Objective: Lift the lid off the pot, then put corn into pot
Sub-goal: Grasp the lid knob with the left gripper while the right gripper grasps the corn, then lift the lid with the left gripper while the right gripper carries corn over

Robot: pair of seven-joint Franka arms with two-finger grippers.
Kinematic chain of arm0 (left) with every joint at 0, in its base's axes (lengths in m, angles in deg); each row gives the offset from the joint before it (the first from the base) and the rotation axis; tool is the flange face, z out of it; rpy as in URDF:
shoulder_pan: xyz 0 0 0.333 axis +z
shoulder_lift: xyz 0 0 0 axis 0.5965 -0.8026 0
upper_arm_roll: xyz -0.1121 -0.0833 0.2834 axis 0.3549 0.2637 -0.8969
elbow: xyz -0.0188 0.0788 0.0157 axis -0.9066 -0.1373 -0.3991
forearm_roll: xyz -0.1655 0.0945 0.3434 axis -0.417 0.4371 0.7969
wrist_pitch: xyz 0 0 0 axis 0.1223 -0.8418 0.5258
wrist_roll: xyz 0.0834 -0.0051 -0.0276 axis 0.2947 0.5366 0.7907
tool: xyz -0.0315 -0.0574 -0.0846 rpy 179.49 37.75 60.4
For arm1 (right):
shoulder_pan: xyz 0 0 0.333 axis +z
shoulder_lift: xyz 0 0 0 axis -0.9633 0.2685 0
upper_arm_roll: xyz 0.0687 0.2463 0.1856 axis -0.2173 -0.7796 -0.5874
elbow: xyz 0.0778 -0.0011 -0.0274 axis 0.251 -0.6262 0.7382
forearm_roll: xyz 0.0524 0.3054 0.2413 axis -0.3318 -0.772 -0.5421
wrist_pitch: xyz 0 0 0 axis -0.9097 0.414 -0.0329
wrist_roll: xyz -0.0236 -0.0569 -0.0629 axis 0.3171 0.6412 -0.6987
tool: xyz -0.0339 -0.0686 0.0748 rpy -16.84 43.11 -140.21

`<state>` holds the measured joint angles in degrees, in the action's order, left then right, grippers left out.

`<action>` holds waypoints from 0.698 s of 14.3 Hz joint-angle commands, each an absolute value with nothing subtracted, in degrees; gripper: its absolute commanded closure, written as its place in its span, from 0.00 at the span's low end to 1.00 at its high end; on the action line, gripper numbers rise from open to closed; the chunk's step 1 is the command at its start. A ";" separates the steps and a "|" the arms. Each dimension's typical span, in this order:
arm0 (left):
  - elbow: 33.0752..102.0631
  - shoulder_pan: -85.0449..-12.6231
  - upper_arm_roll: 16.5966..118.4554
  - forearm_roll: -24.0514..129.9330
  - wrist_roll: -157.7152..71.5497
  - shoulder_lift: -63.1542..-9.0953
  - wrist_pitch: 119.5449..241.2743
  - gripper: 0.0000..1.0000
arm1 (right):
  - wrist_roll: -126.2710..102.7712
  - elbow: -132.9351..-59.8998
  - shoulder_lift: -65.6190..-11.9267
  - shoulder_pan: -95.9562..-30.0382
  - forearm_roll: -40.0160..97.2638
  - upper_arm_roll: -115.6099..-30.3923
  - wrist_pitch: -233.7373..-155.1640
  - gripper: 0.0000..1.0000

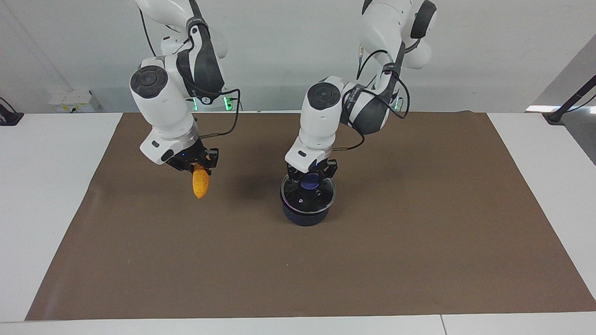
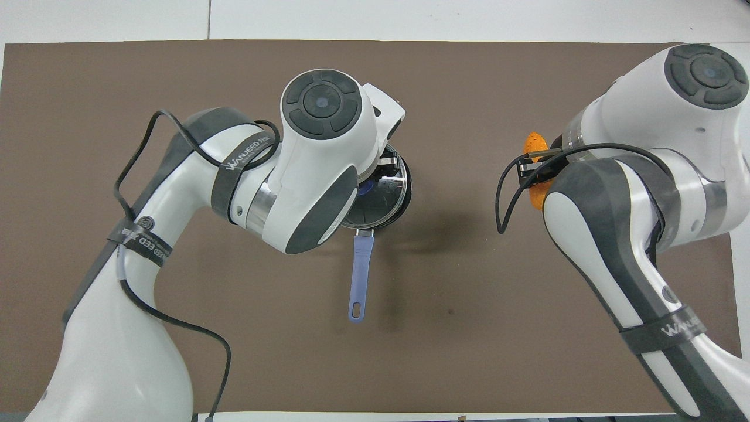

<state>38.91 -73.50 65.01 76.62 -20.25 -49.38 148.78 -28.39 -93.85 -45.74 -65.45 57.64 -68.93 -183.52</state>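
The dark navy pot (image 1: 305, 215) stands mid-mat, its long blue handle (image 2: 360, 275) pointing toward the robots. The clear glass lid (image 1: 308, 195) is level at the pot's rim or barely above it; I cannot tell whether they still touch. My left gripper (image 1: 311, 181) is shut on the lid's blue knob (image 1: 309, 184). In the overhead view the left arm hides most of the lid (image 2: 387, 196). My right gripper (image 1: 198, 167) is shut on the middle of the orange-yellow corn (image 1: 200, 184), which is held level above the mat toward the right arm's end. A little of the corn (image 2: 534, 142) shows in the overhead view.
A brown mat (image 1: 419, 242) covers the table's middle, with white table (image 1: 42, 209) at both ends. Cables loop off both wrists.
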 commanded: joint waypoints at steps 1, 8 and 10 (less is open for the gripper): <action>39.67 -69.51 64.67 76.06 -23.61 -45.58 144.44 0.96 | -33.70 -93.21 -45.15 -62.75 56.40 -70.19 -186.35 1.00; 41.77 -51.06 64.67 75.44 -50.92 -42.50 139.23 0.97 | -51.87 -82.28 -34.29 -49.67 55.25 -70.28 -191.30 1.00; 45.36 -45.26 64.67 75.44 -59.97 -41.01 140.46 0.98 | -56.29 -75.83 -28.39 -46.31 56.65 -70.19 -189.89 1.00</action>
<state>40.19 -50.06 64.02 76.24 -52.35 -44.31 139.69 -51.98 -85.60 -36.70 -49.36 55.83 -70.39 -192.08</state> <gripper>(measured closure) 0.357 0.599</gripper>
